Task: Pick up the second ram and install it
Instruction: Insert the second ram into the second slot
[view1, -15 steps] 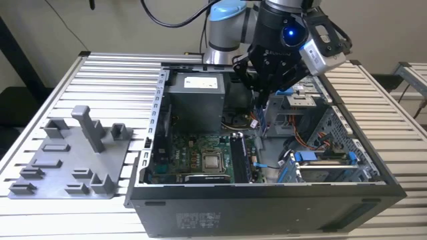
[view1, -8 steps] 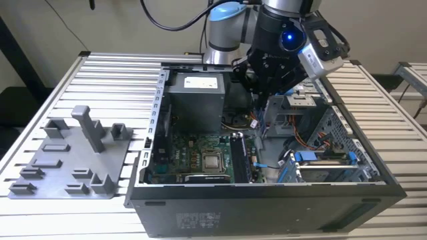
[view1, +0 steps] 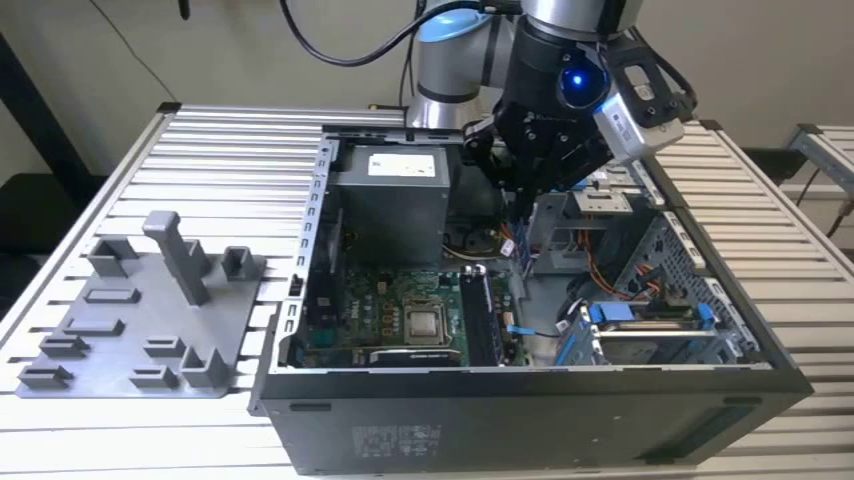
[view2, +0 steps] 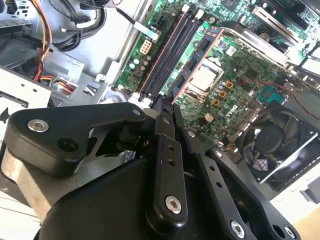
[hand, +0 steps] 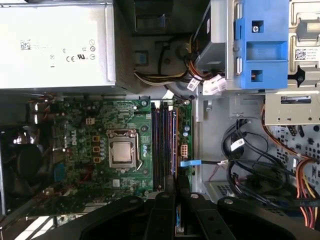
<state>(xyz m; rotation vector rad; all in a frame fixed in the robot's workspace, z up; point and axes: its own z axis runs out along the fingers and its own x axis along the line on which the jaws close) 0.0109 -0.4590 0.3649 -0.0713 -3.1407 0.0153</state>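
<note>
My gripper (view1: 523, 205) hangs inside the open computer case (view1: 534, 385), above the motherboard. It is shut on the second ram (hand: 175, 145), which the first wrist view shows edge-on as a thin orange-gold line running out from the fingertips (view2: 170, 107). In the exterior view the stick (view1: 511, 245) hangs under the gripper. The ram hovers over the long dark memory slots (hand: 161, 145) beside the processor socket (hand: 122, 152), a little above the board. In the second wrist view the same slots (view2: 167, 55) lie just past the gripper (view2: 167, 105).
A grey plastic tray (view1: 147, 310) with upright posts lies on the slatted table at the exterior view's left. The silver power supply (hand: 55, 45) sits beyond the board. Blue drive-bay clips (hand: 260, 50) and bundled cables (hand: 250, 165) crowd one side, and a fan (view2: 272, 142) flanks the socket.
</note>
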